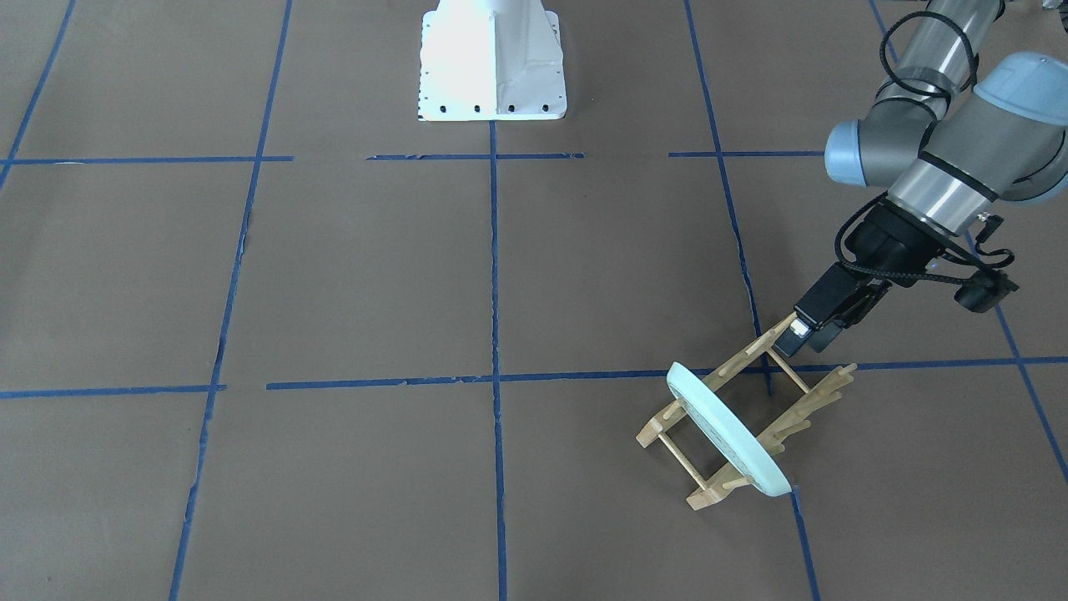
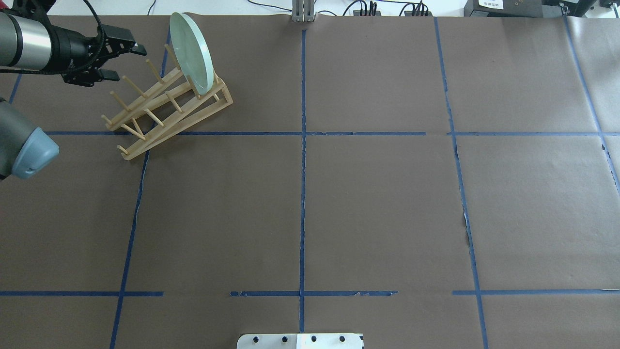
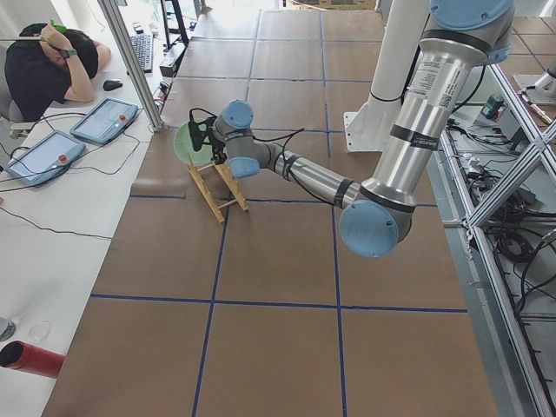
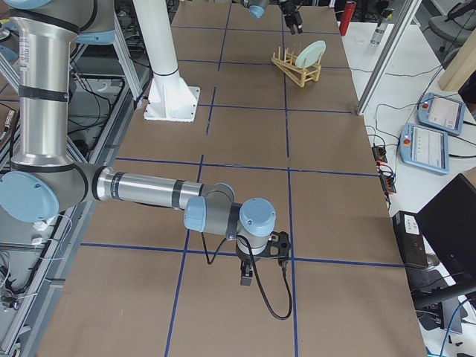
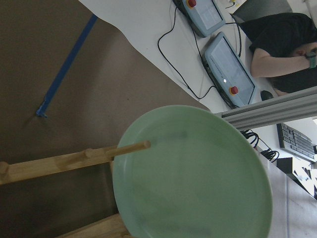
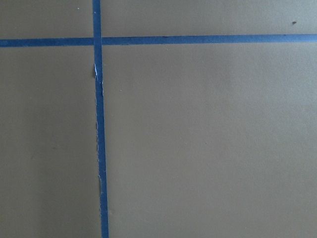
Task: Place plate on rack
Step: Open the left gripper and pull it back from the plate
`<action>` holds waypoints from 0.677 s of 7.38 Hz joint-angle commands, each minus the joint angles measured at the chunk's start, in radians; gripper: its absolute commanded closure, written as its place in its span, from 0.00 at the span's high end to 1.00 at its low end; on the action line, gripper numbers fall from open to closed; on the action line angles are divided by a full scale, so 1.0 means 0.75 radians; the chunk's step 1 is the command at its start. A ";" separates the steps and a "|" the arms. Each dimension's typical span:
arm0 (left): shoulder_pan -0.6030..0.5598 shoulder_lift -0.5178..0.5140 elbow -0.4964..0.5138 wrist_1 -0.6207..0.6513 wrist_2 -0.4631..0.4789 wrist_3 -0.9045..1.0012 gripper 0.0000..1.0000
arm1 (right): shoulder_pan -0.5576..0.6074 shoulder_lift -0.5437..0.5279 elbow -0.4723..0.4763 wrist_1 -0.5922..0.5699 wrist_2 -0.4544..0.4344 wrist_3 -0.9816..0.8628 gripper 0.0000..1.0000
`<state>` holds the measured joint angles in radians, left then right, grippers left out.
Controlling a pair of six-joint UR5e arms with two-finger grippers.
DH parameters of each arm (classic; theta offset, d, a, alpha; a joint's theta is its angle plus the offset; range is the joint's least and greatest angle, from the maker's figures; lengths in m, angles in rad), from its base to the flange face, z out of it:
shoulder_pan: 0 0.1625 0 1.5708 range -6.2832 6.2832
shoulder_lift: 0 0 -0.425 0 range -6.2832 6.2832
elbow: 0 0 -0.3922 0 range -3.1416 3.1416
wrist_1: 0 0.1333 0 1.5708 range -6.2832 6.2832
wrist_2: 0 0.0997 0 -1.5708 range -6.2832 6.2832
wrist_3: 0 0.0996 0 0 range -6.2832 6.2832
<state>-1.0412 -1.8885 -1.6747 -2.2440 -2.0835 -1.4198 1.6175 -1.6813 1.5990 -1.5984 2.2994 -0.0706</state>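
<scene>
The pale mint-green plate (image 2: pixel 191 53) stands on edge between the pegs at one end of the light-wood rack (image 2: pixel 164 109). In the front-facing view the plate (image 1: pixel 734 438) leans in the rack (image 1: pixel 801 409) at the end away from my left gripper. My left gripper (image 2: pixel 125 60) is open and empty, just off the rack's other end, apart from the plate. The left wrist view shows the plate's face (image 5: pixel 198 173) behind a rack peg (image 5: pixel 124 148). My right gripper (image 4: pixel 245 281) hangs low over bare table far from the rack; I cannot tell whether it is open or shut.
The white robot base (image 1: pixel 492 58) stands at the table's middle edge. An operator (image 3: pixel 43 61) sits past the far table edge beside teach pendants (image 3: pixel 104 119) and an aluminium post (image 3: pixel 130 61). The right wrist view shows only brown paper with blue tape (image 6: pixel 99 148).
</scene>
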 commanded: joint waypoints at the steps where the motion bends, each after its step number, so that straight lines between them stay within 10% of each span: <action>1: -0.025 0.025 -0.202 0.656 -0.014 0.502 1.00 | 0.001 0.000 0.001 0.000 0.000 0.000 1.00; 5: -0.337 0.294 -0.207 0.863 -0.148 1.661 1.00 | 0.001 0.000 0.001 0.000 0.000 0.000 1.00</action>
<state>-1.2123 -1.7456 -1.8536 -1.6104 -2.1275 -0.4506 1.6181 -1.6812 1.5986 -1.5984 2.2994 -0.0705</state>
